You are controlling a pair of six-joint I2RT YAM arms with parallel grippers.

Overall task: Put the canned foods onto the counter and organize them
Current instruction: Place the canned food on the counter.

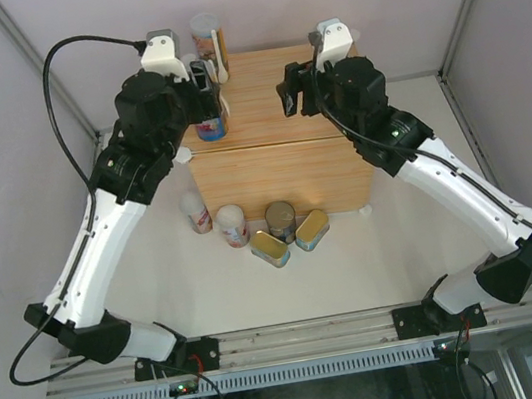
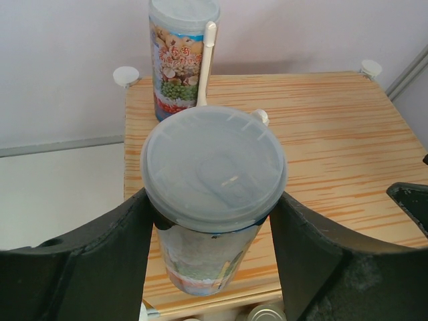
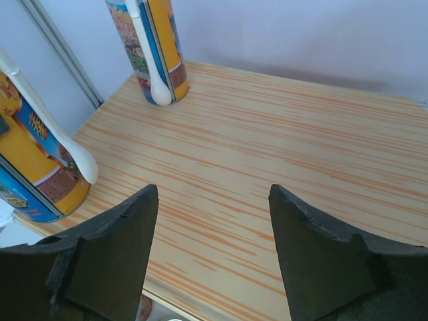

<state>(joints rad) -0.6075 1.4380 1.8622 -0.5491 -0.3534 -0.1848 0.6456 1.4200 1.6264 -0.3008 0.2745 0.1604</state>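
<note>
Left end effector (image 2: 211,197): clamped on tall can (image 2: 212,167), at left edge of cabinet (image 3: 281,134) top.
Right end effector (image 3: 212,194): jaws wide, holding nothing, over cabinet top.
Behind: second tall can (image 2: 182,60), far-left corner, close.
Table (image 1: 404,238): white-lidded cans (image 1: 195,211), dark can (image 1: 281,220), gold tins (image 1: 270,248), clustered before cabinet front.

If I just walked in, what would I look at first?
Probably the left pincer, clamped on a tall white-lidded can at the left side of the wooden counter, with a second tall can standing at its far left corner. Then the right pincer, open and empty above the bare wood, and five more cans waiting on the table in front.
</note>
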